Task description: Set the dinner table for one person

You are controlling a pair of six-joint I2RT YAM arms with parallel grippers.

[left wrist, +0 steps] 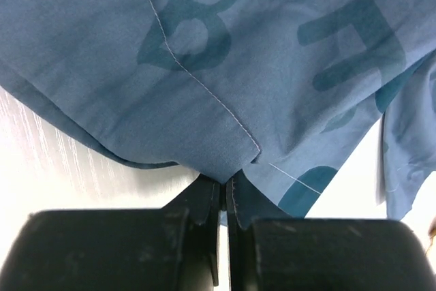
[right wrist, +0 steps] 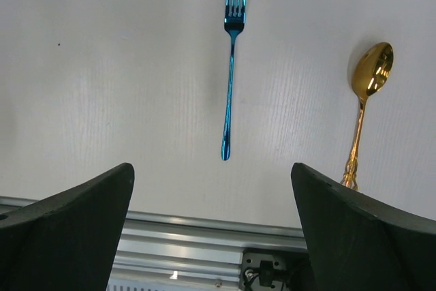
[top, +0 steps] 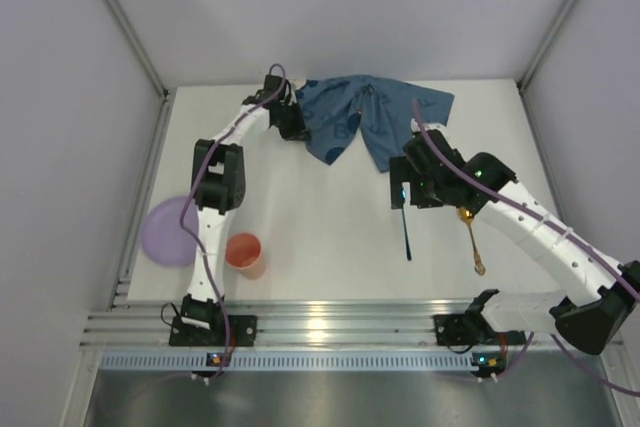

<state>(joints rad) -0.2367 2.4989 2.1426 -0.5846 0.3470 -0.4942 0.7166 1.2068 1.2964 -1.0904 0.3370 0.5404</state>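
The large matte white surface (top: 330,237) lies flat beneath both arms, its long axis seemingly along the silver rail (top: 330,327). It looks rigid and fixed, with nothing to grasp. The left hand (left wrist: 223,185) is clamped on the hem of the limp blue lettered cloth (left wrist: 225,52). The right hand (right wrist: 211,168) gapes wide above a blue metal fork (right wrist: 230,73).

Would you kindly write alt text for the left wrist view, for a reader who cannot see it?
The left hand is shut on the edge of a blue cloth printed with darker letters. White tabletop shows at lower left.
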